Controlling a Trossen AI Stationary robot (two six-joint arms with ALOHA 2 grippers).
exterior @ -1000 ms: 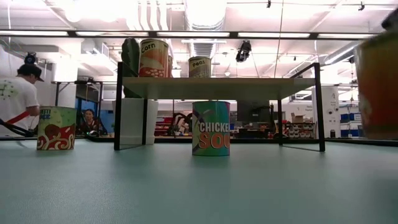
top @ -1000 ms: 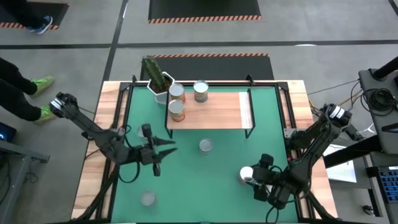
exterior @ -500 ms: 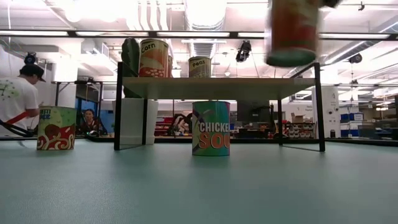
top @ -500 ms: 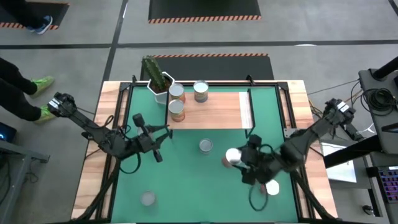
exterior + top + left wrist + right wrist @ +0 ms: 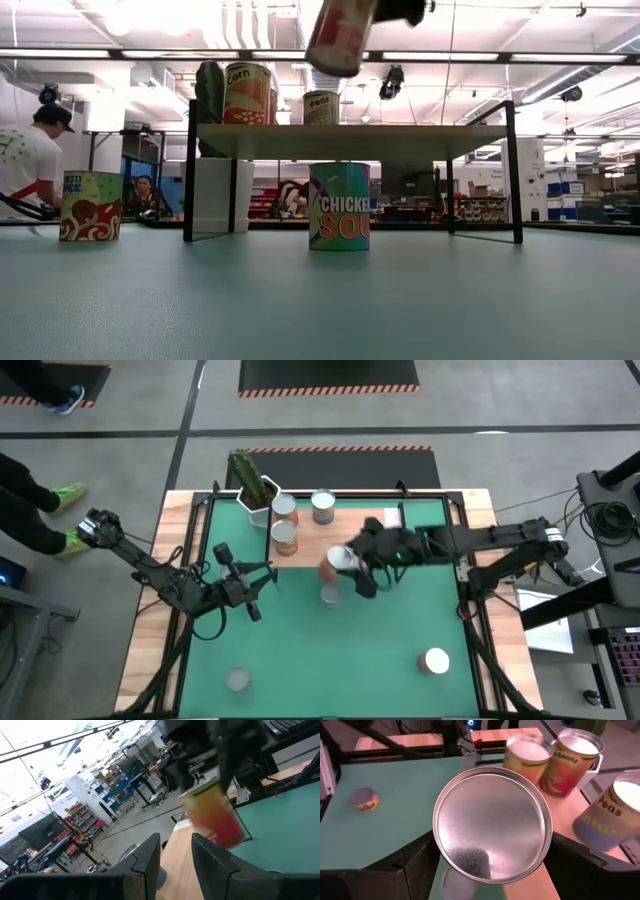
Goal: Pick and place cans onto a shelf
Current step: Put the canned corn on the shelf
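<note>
The right gripper (image 5: 352,567) is gripping a red can (image 5: 331,565) in the air, tilted, over the front edge of the shelf (image 5: 340,538). Three cans are standing on the shelf at about 10 o'clock from it. The left gripper (image 5: 268,577) is waiting at 9 o'clock, its fingers (image 5: 150,860) narrowly apart and holding nothing.

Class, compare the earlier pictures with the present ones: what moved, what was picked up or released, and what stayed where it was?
The right gripper, jaws shut on a red-labelled can, lifted it off the mat's right front area and carried it up to the shelf's front edge. That uncovered another can on the mat. The left gripper shifted slightly backward, then held. The three cans on the shelf, the soup can and the cactus pot stayed put.
</note>
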